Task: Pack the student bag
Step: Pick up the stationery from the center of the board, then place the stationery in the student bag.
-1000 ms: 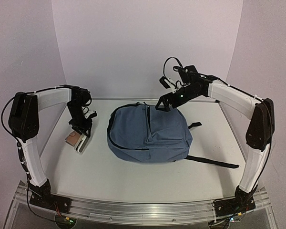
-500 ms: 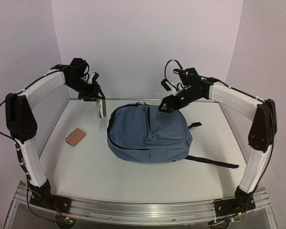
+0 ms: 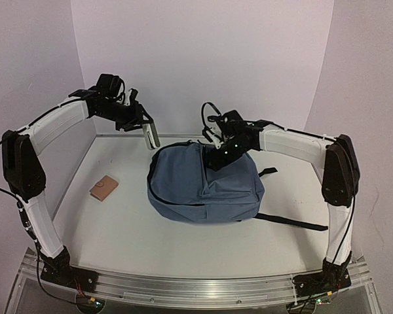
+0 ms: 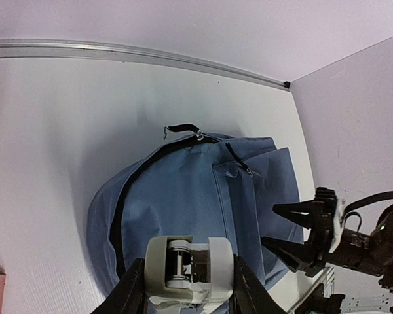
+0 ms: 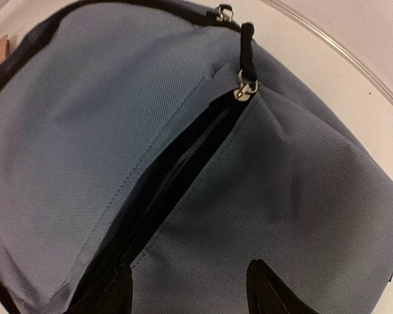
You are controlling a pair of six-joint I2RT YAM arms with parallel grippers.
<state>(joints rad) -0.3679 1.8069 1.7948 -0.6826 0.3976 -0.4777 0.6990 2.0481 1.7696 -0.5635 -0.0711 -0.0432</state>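
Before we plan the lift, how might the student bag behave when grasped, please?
The student bag lies slumped and creased, so probably floppy, sagging around any grip. Its low profile suggests little inside, so light. Woven fabric likely drags, not slides.

We log white table [image 3: 150,239]: student bag [image 3: 203,183] flat at centre, black strap [image 3: 292,222] trailing right; small tan item [image 3: 104,188], possibly wallet, well apart on left.

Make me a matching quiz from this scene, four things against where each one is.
Things: 1 student bag; 2 tan flat item; 3 white object; 4 right gripper.
Places: A in the left gripper; B over the bag's front pocket; C middle of the table; D on the table, left of the bag.
Pairs: 1-C, 2-D, 3-A, 4-B.
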